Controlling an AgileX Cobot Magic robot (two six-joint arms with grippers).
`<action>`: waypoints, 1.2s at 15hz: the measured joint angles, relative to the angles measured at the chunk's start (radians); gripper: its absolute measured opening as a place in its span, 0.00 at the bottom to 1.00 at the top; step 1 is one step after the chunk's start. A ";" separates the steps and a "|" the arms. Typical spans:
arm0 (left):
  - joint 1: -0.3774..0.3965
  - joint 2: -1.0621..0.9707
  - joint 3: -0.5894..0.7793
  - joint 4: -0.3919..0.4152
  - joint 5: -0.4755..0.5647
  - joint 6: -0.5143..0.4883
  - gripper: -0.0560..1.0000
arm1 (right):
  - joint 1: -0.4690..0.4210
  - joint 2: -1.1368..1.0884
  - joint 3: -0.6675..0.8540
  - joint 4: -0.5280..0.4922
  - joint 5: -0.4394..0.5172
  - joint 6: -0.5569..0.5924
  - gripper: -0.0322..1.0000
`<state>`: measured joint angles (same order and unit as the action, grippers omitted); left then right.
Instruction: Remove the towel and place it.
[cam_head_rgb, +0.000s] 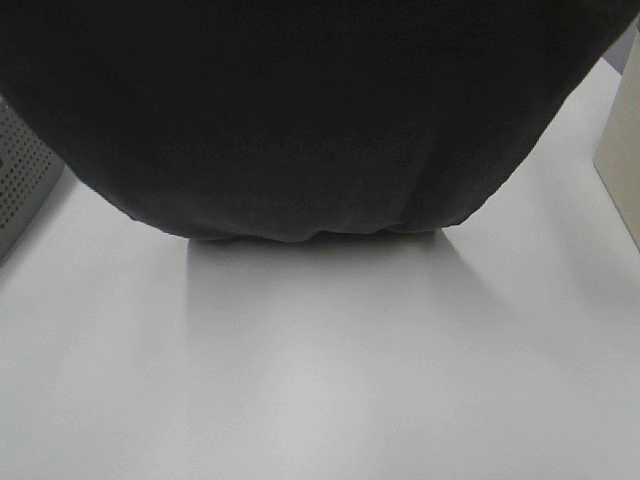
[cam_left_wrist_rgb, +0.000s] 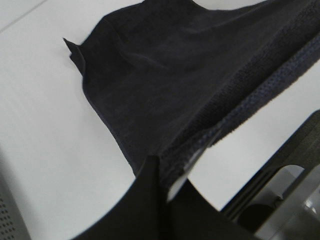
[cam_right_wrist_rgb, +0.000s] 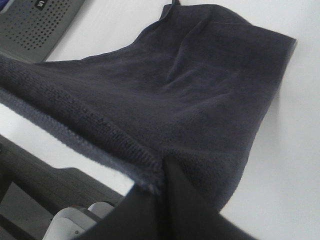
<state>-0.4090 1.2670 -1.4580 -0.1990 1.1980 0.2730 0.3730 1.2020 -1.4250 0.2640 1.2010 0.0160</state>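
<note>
left wrist: left gripper pinches towel hem; right gripper likewise clamps it

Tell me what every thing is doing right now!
towel, lifted by one edge, far end lying on the table
left gripper, shut on the towel's hem
right gripper, shut on the towel's hem
basket, standing beside the towel
</note>
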 joint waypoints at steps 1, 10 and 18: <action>0.000 -0.036 0.057 -0.028 -0.003 0.002 0.05 | 0.000 -0.046 0.045 0.018 -0.001 0.003 0.04; -0.002 -0.204 0.518 -0.260 -0.026 0.002 0.05 | 0.000 -0.347 0.484 0.127 -0.004 0.063 0.04; -0.178 -0.118 0.754 -0.299 -0.049 -0.071 0.05 | 0.000 -0.347 0.790 0.158 -0.007 0.103 0.04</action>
<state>-0.5870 1.1490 -0.7040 -0.4980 1.1490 0.2020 0.3730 0.8550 -0.6350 0.4220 1.1940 0.1190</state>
